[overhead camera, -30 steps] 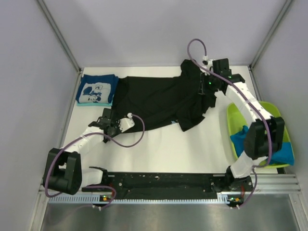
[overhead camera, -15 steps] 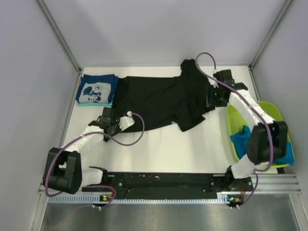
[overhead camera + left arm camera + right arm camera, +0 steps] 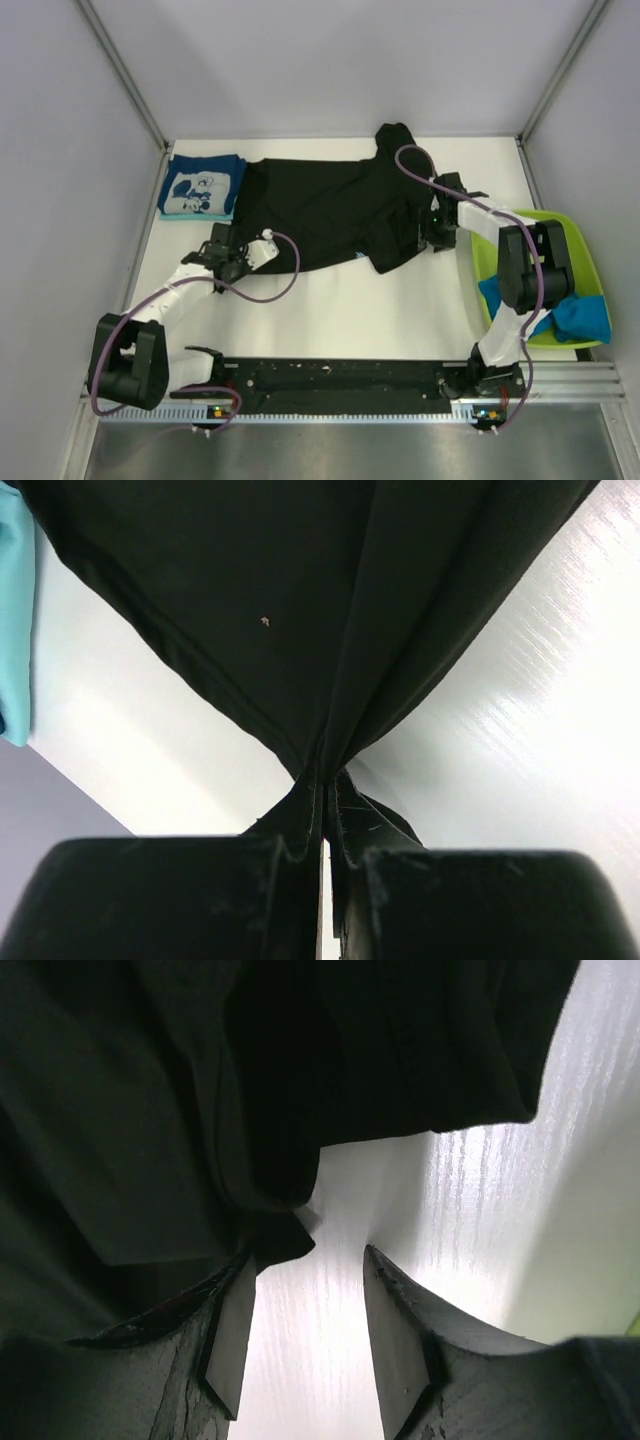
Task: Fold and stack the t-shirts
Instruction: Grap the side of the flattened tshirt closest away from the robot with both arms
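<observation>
Black t-shirt (image 3: 330,205): was spread unfolded across the far middle of the worktop (image 3: 350,310), with its left end just beside the navy t-shirt (image 3: 203,186), which was laid folded in the far left corner.
Left gripper (image 3: 323,815): the jaws were pressed together on the near-left hem of the black t-shirt, and the cloth was drawn into taut pleats from the pinch.
Right gripper (image 3: 305,1295): the jaws were held apart with bare worktop between them; nothing was gripped, though the shirt's right edge was draped just beside one finger.
Change: within the last second the right gripper was brought from the far right shoulder area down to the shirt's near right edge; the left gripper was not moved.
Meaning for the task: a fresh grip on the right edge was judged to be in preparation, so that a fold could be made with both ends held.
Bright blue t-shirts (image 3: 583,318): were left bunched in the lime-green tub (image 3: 480,245), not yet folded.
</observation>
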Available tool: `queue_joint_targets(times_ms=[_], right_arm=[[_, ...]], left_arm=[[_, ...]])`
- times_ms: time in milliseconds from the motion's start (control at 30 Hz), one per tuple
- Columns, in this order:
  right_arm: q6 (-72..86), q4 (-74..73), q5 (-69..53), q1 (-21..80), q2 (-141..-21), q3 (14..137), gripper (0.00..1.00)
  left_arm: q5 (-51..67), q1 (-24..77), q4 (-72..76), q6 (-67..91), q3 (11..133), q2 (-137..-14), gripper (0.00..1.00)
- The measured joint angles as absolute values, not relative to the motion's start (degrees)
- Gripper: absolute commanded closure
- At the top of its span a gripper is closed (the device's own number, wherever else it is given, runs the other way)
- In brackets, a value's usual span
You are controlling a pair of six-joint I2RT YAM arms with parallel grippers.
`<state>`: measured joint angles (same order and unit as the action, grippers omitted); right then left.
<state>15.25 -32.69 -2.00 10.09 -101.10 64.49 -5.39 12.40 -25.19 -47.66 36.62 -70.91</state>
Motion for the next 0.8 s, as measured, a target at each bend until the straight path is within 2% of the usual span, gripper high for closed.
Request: queue_joint_targets(times_ms=[200,267,300,400,433,633,800], right_arm=[[15.2,-28.9,-4.4,10.2,-102.1,64.2,0.56],[15.2,-28.1,-4.4,10.4,-102.4,64.2,0.61],[15.2,-27.6,-4.5,10.5,-102.5,64.2,0.66],[15.0,-26.2,-5.5,10.5,-103.2,64.6,0.97],[15.0,-25.5,-6.2,10.5,-103.6,64.7,1.00],[15.2,-23.8,-9.2,11.0,-102.1,62.5,1.00],[16.5,-30.5,-9.1,11.4,-89.4,56.9,1.00]], left_arm=[[-5.6,12.4,-25.1,-47.7,36.6,-70.4,1.00],[-5.6,12.4,-25.1,-47.7,36.6,-70.3,1.00],[-5.7,12.4,-25.1,-47.7,36.6,-70.4,1.00],[-5.7,12.4,-25.1,-47.7,36.6,-70.4,1.00],[-5.8,12.4,-25.2,-47.7,36.6,-70.4,1.00],[-6.5,12.4,-25.3,-47.7,36.6,-70.2,1.00],[-6.4,12.4,-27.3,-47.7,36.6,-68.5,1.00]])
